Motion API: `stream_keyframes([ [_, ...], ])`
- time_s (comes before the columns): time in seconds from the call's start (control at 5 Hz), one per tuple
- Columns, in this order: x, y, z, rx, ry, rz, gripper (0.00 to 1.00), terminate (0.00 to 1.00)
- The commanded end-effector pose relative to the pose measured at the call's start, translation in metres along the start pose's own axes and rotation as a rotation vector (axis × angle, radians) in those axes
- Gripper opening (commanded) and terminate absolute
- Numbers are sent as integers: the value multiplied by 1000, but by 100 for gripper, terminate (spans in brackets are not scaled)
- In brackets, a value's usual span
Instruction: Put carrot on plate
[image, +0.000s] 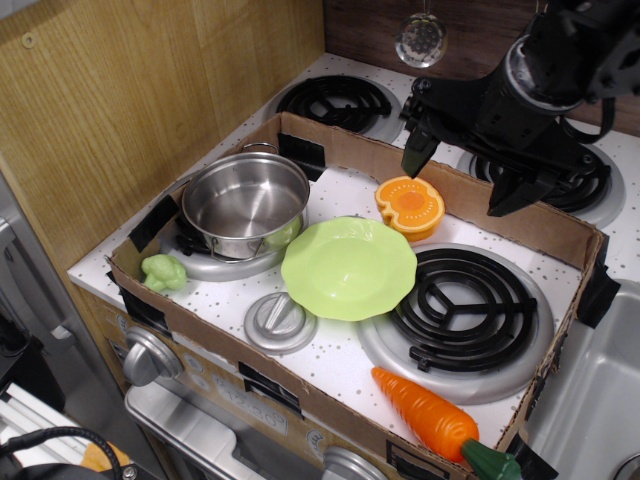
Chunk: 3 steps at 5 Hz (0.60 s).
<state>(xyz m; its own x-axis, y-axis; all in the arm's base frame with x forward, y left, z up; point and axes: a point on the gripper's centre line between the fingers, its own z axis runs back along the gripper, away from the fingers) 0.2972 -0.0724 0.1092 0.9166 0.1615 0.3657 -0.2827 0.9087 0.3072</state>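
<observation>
Both fingers (418, 152) of the gripper (465, 180) pointed downward with a wide gap between them and nothing held, one black tip hanging near the orange citrus-half toy (409, 207), the other out over the back wall of the cardboard box (330, 150). From where I stood it looked as if they were spread in readiness for a grasp that had not yet begun. Behind the fingers the dark wrist and body of the arm sat high above the rear burners, tilted so the jaws faced down and toward the front of the stove, well above everything in the box.

Outward from there, the plate (349, 267), light green with a wavy rim, lay empty near the middle of the box, between the steel pot (246, 202) on its left and the black coil burner (458, 308) on its right. A small grey metal disc (280, 322) sat just in front of the plate, and a green toy vegetable (164, 272) rested near the pot.

The carrot (426, 414) lay in the front right corner of the box, its dark green top against the cardboard, well apart from the gripper and apart from the plate. I judged the arm had the whole box to cross before it could reach it.
</observation>
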Motion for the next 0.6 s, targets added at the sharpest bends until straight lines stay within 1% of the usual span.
stream_keyframes([
  [0.0, -25, -1, 11, -27, 284, 388, 100, 0],
  [0.2, -39, -3, -4, 4, 380, 439, 100, 0],
  [0.4, -55, -5, -13, 5, 423, 463, 100, 0],
])
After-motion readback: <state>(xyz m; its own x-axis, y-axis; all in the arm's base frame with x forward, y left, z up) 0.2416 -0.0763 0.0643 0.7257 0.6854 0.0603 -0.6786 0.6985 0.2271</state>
